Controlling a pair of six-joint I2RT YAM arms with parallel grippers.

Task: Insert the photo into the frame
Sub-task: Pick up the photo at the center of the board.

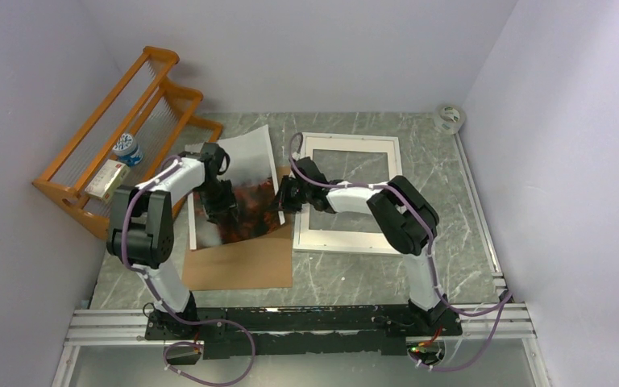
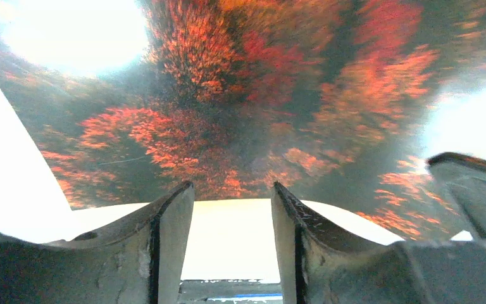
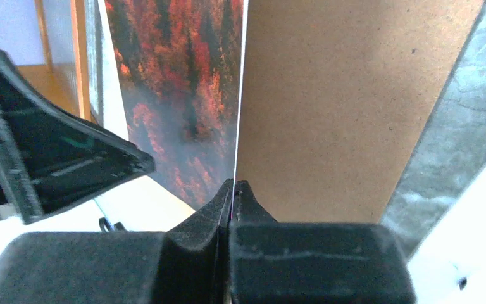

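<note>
Both arms reach inward, the left gripper (image 2: 233, 190) poised jaws apart over the large white-bordered print of red-orange trees under grey mist (image 1: 246, 153), the right gripper (image 3: 234, 187) clamped on its right edge, above the brown hardboard sheet (image 1: 242, 262) beside the thin white rectangular frame (image 1: 346, 239).

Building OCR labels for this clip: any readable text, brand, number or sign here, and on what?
None readable.
Print on the box in the rack: too small to read.
Blue label on the bottle: too small to read.
The photo, frame and board: no text visible.
</note>
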